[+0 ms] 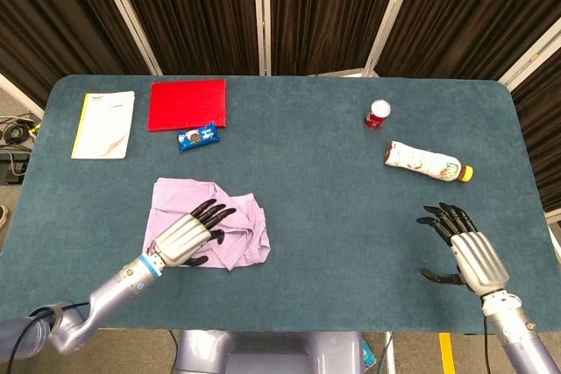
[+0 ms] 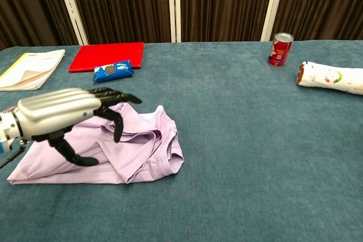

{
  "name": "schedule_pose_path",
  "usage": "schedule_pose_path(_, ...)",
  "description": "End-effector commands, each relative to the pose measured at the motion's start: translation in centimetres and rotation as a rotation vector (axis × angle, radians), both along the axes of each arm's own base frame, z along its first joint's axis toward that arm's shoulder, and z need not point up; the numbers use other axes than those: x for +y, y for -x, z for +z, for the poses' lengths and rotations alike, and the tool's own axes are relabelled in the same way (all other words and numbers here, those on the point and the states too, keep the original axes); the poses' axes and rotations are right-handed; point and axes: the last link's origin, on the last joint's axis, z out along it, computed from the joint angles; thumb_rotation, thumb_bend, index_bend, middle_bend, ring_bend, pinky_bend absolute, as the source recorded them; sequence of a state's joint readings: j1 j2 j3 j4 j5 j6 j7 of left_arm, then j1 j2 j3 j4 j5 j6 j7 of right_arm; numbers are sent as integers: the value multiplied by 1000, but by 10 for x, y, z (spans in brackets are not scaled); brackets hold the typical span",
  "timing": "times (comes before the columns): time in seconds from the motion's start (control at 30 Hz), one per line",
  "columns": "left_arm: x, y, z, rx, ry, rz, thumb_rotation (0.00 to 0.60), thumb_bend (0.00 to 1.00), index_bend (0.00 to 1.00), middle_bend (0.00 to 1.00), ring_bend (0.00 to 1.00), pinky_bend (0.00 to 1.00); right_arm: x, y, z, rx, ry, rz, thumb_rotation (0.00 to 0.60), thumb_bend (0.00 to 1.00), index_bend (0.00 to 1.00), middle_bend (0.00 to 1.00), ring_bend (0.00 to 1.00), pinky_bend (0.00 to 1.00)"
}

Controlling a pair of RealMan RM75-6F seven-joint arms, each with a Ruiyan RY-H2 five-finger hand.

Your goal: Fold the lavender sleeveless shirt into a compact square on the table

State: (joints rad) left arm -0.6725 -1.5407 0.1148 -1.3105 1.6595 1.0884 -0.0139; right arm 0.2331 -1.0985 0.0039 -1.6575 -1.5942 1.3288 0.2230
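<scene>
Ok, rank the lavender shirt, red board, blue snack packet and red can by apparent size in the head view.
1. Lavender shirt
2. Red board
3. Blue snack packet
4. Red can, though close to the packet, so that order is unsure.

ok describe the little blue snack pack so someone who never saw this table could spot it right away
Start at the far left of the teal table, where a flat red mat lies beside a pale yellow-edged booklet. Just off the red mat's near right corner lies the blue snack pack. It is the only blue item there, a small glossy wrapper with round cookies printed on it, much smaller than both flat neighbours.
</scene>
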Motion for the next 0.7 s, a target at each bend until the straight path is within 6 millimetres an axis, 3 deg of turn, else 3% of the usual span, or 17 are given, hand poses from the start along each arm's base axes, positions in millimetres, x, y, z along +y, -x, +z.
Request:
schedule_pose_path(0.03, -6, 10, -11, -27, 16, 16, 600, 247, 475, 0, 0, 0, 0, 0, 0, 1, 0, -2, 600, 9, 262, 132, 0, 0)
schedule_pose_path(0.5, -3, 3, -35, -56, 38, -3, 600, 249, 483, 0, 0, 0, -1, 3, 3, -2, 6, -12, 600, 9, 262, 135, 0, 0)
schedule_pose_path(0.7, -2, -1, -42, -57, 49, -5, 600, 334, 484, 0, 0, 0, -1, 3, 4, -3, 7, -11, 600, 10, 262, 135, 0, 0)
